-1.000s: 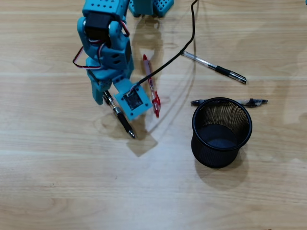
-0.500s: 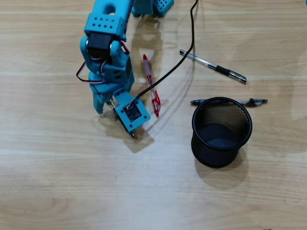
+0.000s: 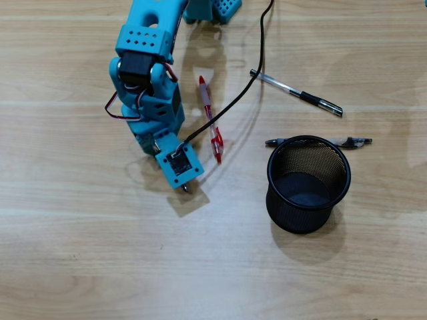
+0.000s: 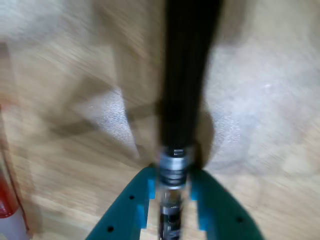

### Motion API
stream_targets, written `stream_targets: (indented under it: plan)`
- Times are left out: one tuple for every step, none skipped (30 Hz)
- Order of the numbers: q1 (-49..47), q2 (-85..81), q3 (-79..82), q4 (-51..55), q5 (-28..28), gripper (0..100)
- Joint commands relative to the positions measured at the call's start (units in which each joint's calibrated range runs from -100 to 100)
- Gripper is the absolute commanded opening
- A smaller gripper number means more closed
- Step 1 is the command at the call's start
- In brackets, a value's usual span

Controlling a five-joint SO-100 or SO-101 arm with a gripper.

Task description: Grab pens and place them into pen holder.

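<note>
Since a second ago, slim black click pen [image 4: 182, 85] tipped up off wood; teal two-finger gripper [image 4: 172, 197] clamps it — pickup secured, round black wire-mesh pen holder [image 3: 308, 183] next.

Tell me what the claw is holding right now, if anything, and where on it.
The claw grips the slim black click pen near its silver ring, where the black barrel ends.

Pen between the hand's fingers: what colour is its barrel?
Black, with a silver ring near the fingers; the pen shows best in the wrist view, though blurred.
</note>
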Motion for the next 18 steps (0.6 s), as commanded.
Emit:
stream_targets:
  plan:
    - [-0.1,-0.6,-0.2,0.1,-0.2,3]
    - [-0.2,-0.7,-0.2,0.1,-0.2,2]
    - [-0.3,-0.7,-0.2,0.1,-0.2,2]
    - [-0.5,-0.7,-0.2,0.1,-0.2,2]
    - [-0.6,-0.7,-0.2,0.1,-0.2,2]
    - [-0.7,-0.9,-0.3,0.1,-0.2,2]
    - [-0.7,-1.4,-0.3,0.1,-0.2,2]
    - [-0.7,-2.3,-0.3,0.4,-0.2,2]
    - [-0.8,-3.5,-0.3,0.9,-0.2,2]
    - [-0.8,-4.7,-0.3,1.0,-0.2,2]
    - [-0.8,-6.2,-0.3,1.0,-0.2,2]
    - [-0.8,-7.9,-0.2,1.1,-0.2,2]
    - [-0.8,-9.7,-0.1,1.1,-0.2,2]
    - [-0.8,-11.5,0.1,1.1,-0.2,2]
    - [-0.8,-13.4,0.4,1.3,-0.2,2]
    - [-0.8,-17.4,0.4,3.1,-0.2,2]
    - [-0.8,-19.3,0.4,4.0,-0.2,2]
    - [-0.8,-21.4,0.4,4.7,-0.2,2]
